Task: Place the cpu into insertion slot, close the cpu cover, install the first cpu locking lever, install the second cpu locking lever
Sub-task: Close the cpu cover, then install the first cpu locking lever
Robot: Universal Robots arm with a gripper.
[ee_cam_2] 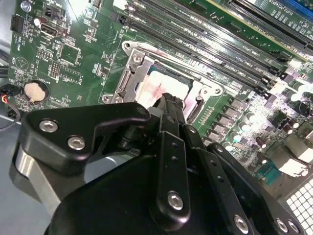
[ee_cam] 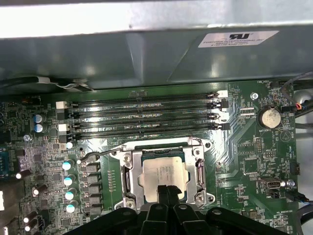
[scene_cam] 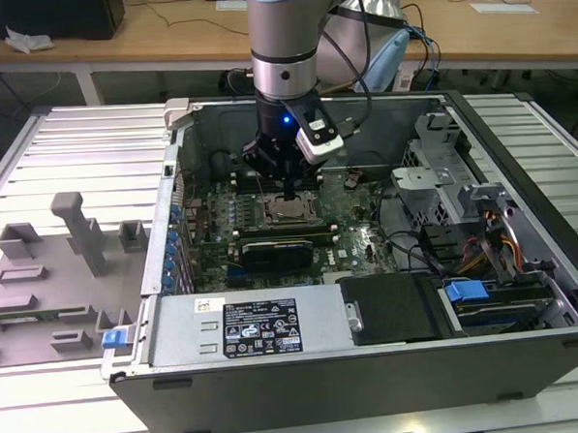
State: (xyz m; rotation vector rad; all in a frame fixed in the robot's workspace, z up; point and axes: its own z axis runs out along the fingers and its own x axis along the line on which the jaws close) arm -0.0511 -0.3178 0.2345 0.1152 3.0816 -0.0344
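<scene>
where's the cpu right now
In the first wrist view the cpu lies flat in the insertion slot on the motherboard, beside the memory slots. In the exterior view it is mid-case, directly under the pincer.

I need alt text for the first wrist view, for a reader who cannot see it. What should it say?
The gripper, fingertips shut, sits at one edge of the cpu, which lies flat in the insertion slot with the silver cpu cover framing it. Long black memory slots and a grey case wall lie beyond the cover.
</scene>
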